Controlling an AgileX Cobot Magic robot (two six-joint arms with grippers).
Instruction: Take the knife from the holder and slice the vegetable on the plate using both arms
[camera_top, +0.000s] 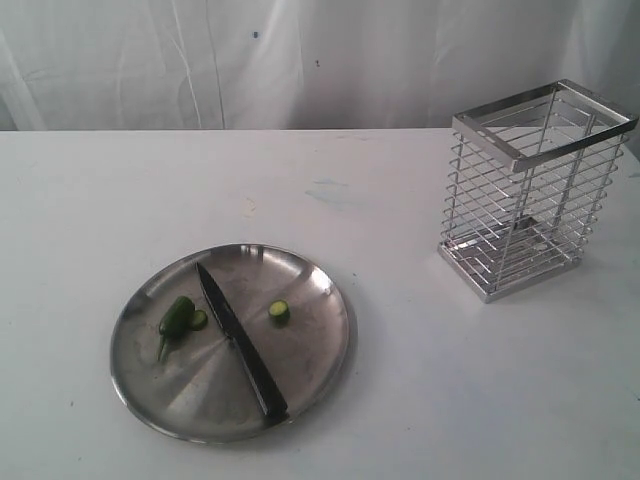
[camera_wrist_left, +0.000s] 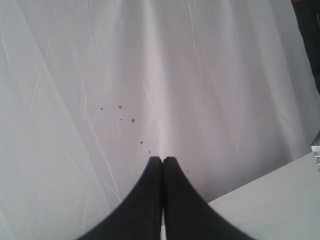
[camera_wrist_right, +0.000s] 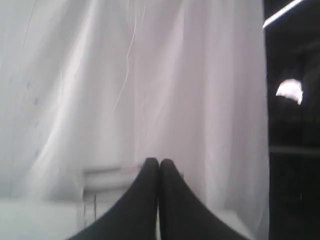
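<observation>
Knife lay slantwise across the plate, between the stemmed vegetable and a cut slice — the holder stood well apart on the white table. The left gripper and right gripper each had fingers pressed together, holding nothing.

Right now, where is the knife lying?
In the exterior view the knife lies diagonally on the plate, lower left, between the vegetable and its cut slice, away from the holder at the right.
</observation>
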